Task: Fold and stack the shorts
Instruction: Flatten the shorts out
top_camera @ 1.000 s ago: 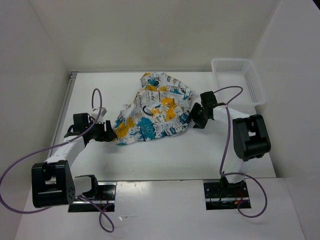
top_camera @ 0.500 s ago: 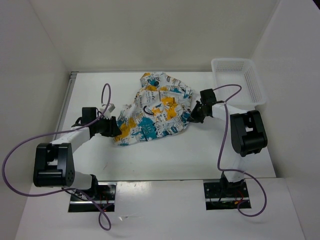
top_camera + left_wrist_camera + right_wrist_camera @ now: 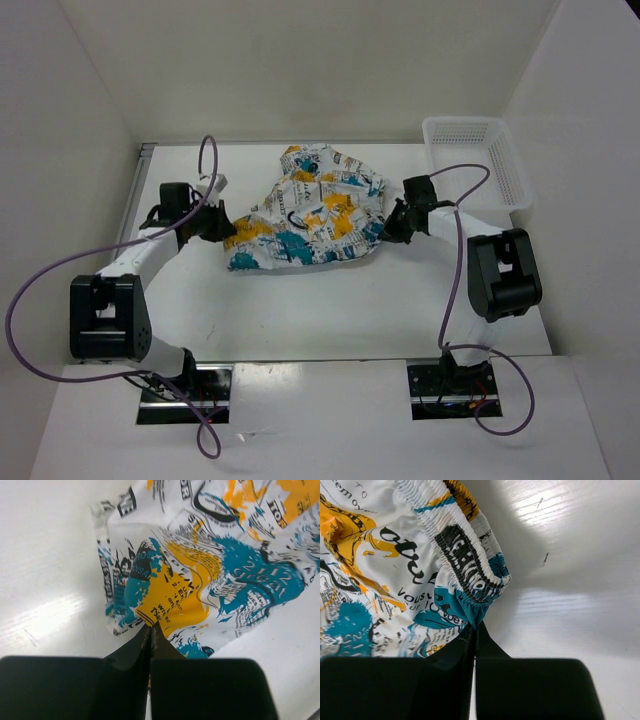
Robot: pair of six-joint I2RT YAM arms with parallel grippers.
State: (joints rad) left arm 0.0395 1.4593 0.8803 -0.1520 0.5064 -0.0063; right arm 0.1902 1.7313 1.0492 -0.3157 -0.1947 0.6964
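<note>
The shorts [image 3: 305,215], white fabric printed with teal, yellow and black patches, lie crumpled across the middle of the table. My left gripper [image 3: 222,228] is shut on the shorts' left edge; the left wrist view shows its jaws pinching a yellow patch [image 3: 170,602] of the cloth. At the right end, my right gripper [image 3: 386,232] is shut on the gathered elastic waistband [image 3: 467,575], pinching a teal corner of it. The shorts [image 3: 380,580] lie between the two grippers.
A white mesh basket [image 3: 478,160] stands at the back right corner of the table. White walls close in the left, back and right sides. Purple cables [image 3: 60,270] loop from both arms. The arm bases [image 3: 185,385] sit at the near edge.
Both grippers closed on the shorts' ends. The left gripper moved back and up with its edge, and the cloth now lies spread wider and flatter between the arms.
</note>
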